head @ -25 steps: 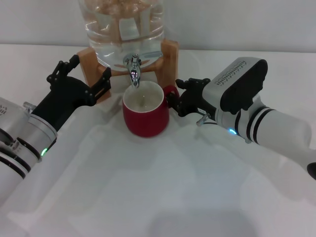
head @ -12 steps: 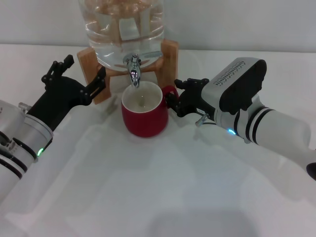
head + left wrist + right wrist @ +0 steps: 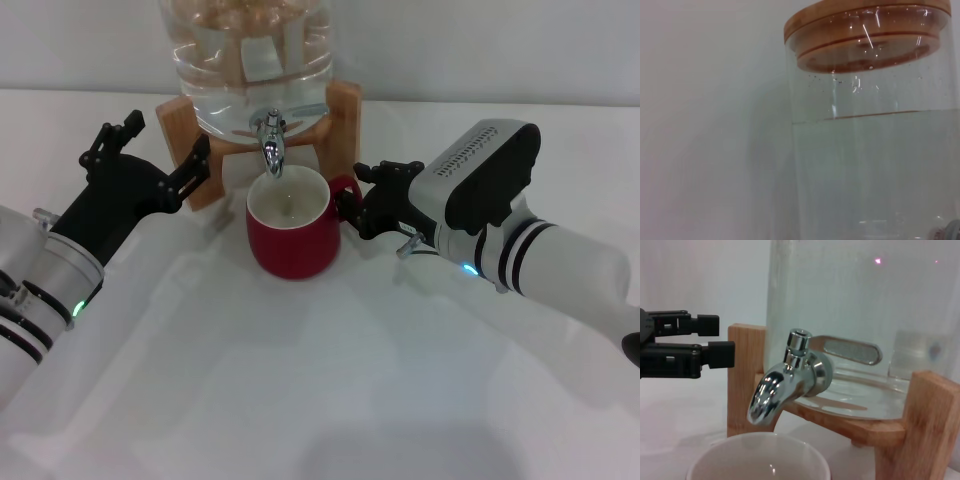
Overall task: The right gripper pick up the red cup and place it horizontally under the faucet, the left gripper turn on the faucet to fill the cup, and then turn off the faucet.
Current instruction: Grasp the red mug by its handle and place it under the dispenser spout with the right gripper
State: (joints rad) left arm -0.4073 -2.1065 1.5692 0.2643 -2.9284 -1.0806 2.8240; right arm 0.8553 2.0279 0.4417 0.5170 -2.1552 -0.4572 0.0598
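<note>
1. Right pincer (image 3: 352,207) is clamped on the handle of the red cup (image 3: 293,230), which stands upright on the counter (image 3: 330,390) directly under the faucet (image 3: 269,142)
2. Left pincer (image 3: 150,160) has its prongs apart, near the wooden stand (image 3: 345,110), well short of the faucet lever
3. Cup looks glossy ceramic: rigid, slippery, chippable, heavier once filled; handle is the best hold
4. Faucet lever is small and slick chrome
5. Tight spots: stand post and water jug (image 3: 875,150) crowd the left approach; open counter in front
</note>
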